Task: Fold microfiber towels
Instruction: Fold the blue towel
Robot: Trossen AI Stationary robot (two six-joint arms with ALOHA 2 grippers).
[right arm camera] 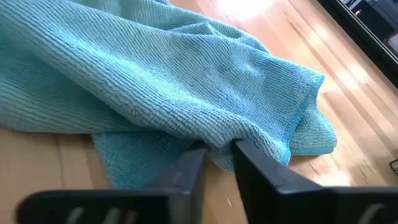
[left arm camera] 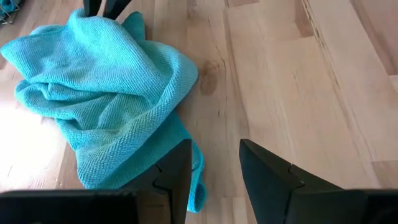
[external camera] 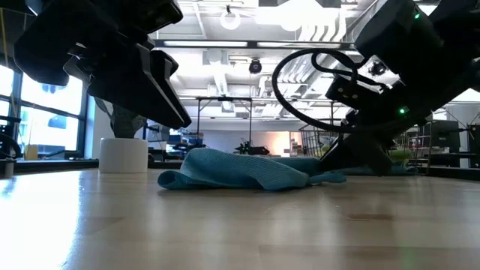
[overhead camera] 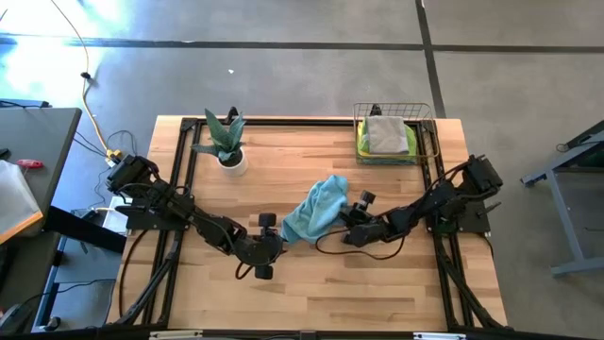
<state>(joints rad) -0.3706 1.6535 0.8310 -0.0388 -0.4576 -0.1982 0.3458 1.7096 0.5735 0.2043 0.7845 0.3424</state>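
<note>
While the teal towel (overhead camera: 317, 210) is lying crumpled near mid-table, its long axis is running diagonally, from the end by the left gripper (overhead camera: 267, 247) up toward the basket (overhead camera: 396, 137) side. Both grippers are sitting at the heap, one per side, w/ the cloth between them.

Right gripper (right arm camera: 216, 163) is the one engaged: in its wrist view the fingers (right arm camera: 186, 171) are sitting close together w/ a hemmed fold of towel edge bunched between the tips, so it's looking like a pinch on the cloth, probably just taking hold. Towel is spreading away ahead of those fingers, bulk lying beyond them.

Left gripper (left arm camera: 214, 167) is hovering just off the towel's near end; its fingers (left arm camera: 264, 171) are standing apart w/ bare wood between them, nothing held. Cloth is lying to one side of that gap, one finger overlapping the corner tail, so a short sideways shift is prob. needed before it can close on fabric.

Low view is showing the towel lying low on the table (external camera: 225, 225), not lifted.

Other towels (green, grey on top) are sitting in the basket, well apart. Potted plant (overhead camera: 226, 142) is standing near the far edge, left arm's side.
</note>
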